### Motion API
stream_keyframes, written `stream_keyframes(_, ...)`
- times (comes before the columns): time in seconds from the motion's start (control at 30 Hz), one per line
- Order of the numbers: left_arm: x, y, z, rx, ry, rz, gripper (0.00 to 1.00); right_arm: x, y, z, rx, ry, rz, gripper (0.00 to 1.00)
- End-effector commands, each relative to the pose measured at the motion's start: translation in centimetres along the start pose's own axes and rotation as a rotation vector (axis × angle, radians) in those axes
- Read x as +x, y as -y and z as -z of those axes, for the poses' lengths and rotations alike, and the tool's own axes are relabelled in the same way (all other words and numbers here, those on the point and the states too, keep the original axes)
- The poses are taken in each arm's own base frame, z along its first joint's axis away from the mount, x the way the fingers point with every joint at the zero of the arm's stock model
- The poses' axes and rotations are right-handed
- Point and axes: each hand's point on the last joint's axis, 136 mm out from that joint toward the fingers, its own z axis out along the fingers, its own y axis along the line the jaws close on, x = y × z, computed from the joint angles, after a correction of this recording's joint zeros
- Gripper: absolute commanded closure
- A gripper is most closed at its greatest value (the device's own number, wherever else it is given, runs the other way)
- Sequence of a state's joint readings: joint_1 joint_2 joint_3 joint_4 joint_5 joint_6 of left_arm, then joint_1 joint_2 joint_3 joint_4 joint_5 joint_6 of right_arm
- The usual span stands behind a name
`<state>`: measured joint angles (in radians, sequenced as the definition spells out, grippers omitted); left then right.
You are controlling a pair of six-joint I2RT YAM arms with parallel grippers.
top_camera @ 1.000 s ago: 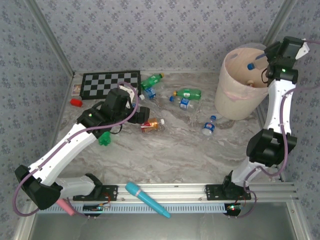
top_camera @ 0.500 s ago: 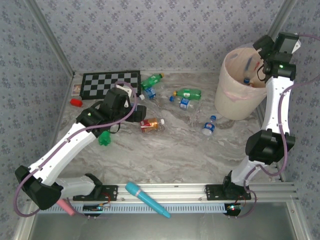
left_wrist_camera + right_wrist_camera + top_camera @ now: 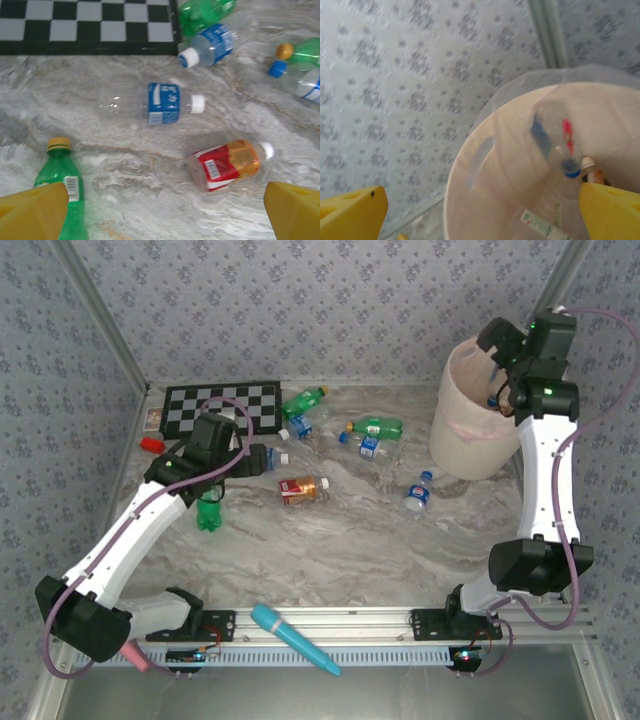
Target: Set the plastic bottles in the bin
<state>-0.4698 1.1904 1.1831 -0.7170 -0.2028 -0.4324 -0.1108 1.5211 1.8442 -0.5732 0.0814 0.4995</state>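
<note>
1. Left fingers (image 3: 30,210) are spread wide and hold nothing. They hang well above the counter (image 3: 380,540), near the checkerboard (image 3: 220,405).
2. Ahead of them in the wrist view, a blue-label bottle (image 3: 162,103) and a red-label bottle (image 3: 227,164) lie on their sides, apart from each other.
3. A green bottle (image 3: 62,195) sits just beside one finger.
4. More bottles lie loose mid-counter: a second blue-label one (image 3: 212,45) by the checkerboard's corner, and a green one (image 3: 378,426) farther toward the bin.
5. Right fingers (image 3: 350,212) are spread wide and empty, above the bin's mouth.
6. The bin (image 3: 480,430) stands at the counter's far right corner. Inside it a clear bottle (image 3: 555,140) with a blue cap rests on others.
7. One small bottle (image 3: 418,492) lies on the counter near the bin's foot.
8. A teal microphone (image 3: 293,637) lies at the near edge, and a red block (image 3: 151,444) is left of the checkerboard.
</note>
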Motion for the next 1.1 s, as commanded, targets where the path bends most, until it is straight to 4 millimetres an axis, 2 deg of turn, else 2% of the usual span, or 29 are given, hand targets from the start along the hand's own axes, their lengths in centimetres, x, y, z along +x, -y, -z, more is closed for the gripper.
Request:
stream_keyframes(0.0, 1.2, -2.5, -0.1, -0.057, -0.032, 0.044, 0.01, 2.0, -2.8, 1.2, -0.072, -0.034, 0.097, 0.0)
stream_keyframes(0.13, 3.2, -5.5, -1.4, -0.123, -0.101, 0.112, 0.06, 4.5, -6.2, 2.0, -0.152, -0.073, 0.147, 0.0)
stream_keyframes(0.27, 5.7, -7.9, -2.8, -0.172, -0.191, 0.199, 0.08, 6.3, -9.1, 2.9, -0.222, -0.092, 0.198, 0.0)
stream_keyframes(0.5, 9.8, -11.4, -5.0, -0.238, -0.352, 0.34, 0.08, 7.1, -11.5, 3.9, -0.291, -0.097, 0.219, 0.01)
stream_keyframes(0.6, 11.2, -11.9, -5.9, -0.231, -0.401, 0.373, 0.11, 7.1, -11.9, 4.2, -0.304, -0.1, 0.22, 0.0)
stream_keyframes(0.8, 12.8, -12.1, -7.9, -0.227, -0.463, 0.37, 0.15, 8.0, -13.1, 4.8, -0.353, -0.12, 0.249, 0.0)
stream_keyframes(0.97, 13.8, -12.4, -9.3, -0.244, -0.51, 0.362, 0.15, 9.8, -14.3, 5.1, -0.396, -0.163, 0.281, 0.0)
stream_keyframes(1.07, 14.4, -12.4, -9.9, -0.243, -0.532, 0.362, 0.18, 10.7, -15.2, 5.6, -0.429, -0.18, 0.306, 0.0)
